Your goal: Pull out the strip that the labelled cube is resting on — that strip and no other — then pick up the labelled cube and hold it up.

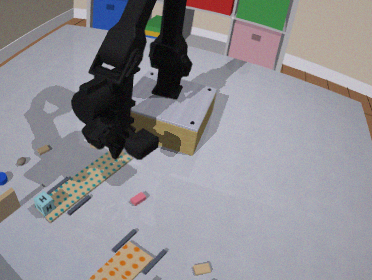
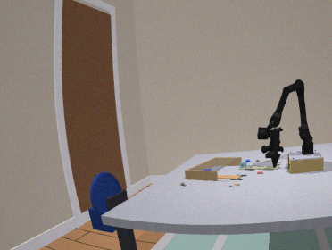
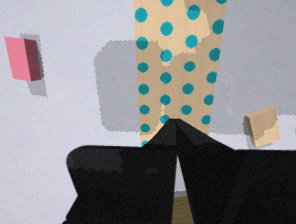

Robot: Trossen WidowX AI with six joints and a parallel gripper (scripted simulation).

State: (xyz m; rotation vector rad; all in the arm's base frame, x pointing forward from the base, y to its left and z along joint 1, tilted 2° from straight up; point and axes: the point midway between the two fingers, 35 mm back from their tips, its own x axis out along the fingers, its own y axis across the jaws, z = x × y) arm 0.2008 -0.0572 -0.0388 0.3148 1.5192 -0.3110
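Observation:
A light-blue cube marked H sits at the far end of the teal-dotted strip, the end away from the arm's base. Whether it rests fully on the strip or partly over its edge is hard to tell. The strip lies flat, its far part between two dark rails. My gripper is shut, fingertips together and pointing down at the strip's near end; nothing shows between them. The fingers hide part of that end. An orange-dotted strip lies apart, between its own rails.
The arm's wooden base box stands just behind the gripper. A pink block lies beside the strip; a small wooden block lies on its other side. A wooden tray wall stands beyond the cube.

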